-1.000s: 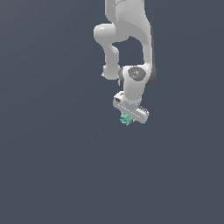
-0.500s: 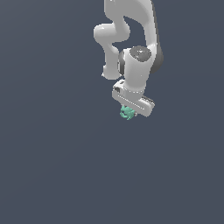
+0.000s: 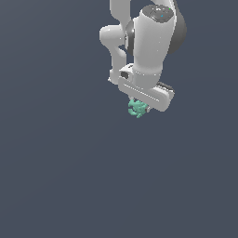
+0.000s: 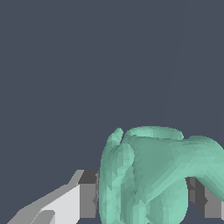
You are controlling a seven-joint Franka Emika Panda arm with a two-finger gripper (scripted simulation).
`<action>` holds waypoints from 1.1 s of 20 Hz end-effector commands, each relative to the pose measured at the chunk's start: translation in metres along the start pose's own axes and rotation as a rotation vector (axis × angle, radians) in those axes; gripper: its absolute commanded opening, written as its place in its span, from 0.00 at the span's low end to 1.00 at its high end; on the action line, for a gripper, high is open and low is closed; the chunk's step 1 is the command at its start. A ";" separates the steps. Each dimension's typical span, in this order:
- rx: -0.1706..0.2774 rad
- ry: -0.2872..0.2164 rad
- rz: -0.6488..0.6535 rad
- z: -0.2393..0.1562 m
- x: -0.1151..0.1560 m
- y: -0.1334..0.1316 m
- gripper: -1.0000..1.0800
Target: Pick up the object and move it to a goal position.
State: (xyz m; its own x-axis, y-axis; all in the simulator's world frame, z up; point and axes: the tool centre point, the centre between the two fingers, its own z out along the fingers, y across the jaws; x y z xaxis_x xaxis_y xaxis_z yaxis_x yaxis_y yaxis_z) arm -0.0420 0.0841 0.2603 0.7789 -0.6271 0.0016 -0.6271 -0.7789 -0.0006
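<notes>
End effector (image 3: 141, 106) clamped on teal object (image 3: 137, 109); fingers (image 4: 87, 199) pressing both sides.

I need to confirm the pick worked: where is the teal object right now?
In the exterior view the teal object sits in the upper middle, directly under the white end effector. The wrist view shows it between the fingers.

No readable text, label, brand, number or sign found in either view; none seen on arm, gripper or object
</notes>
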 end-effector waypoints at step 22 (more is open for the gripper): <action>-0.001 -0.001 -0.001 -0.195 0.043 -0.024 0.00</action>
State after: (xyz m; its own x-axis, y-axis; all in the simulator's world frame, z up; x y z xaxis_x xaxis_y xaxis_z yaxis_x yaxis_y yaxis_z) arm 0.0034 0.0760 0.4462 0.7796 -0.6263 0.0008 -0.6263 -0.7796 -0.0003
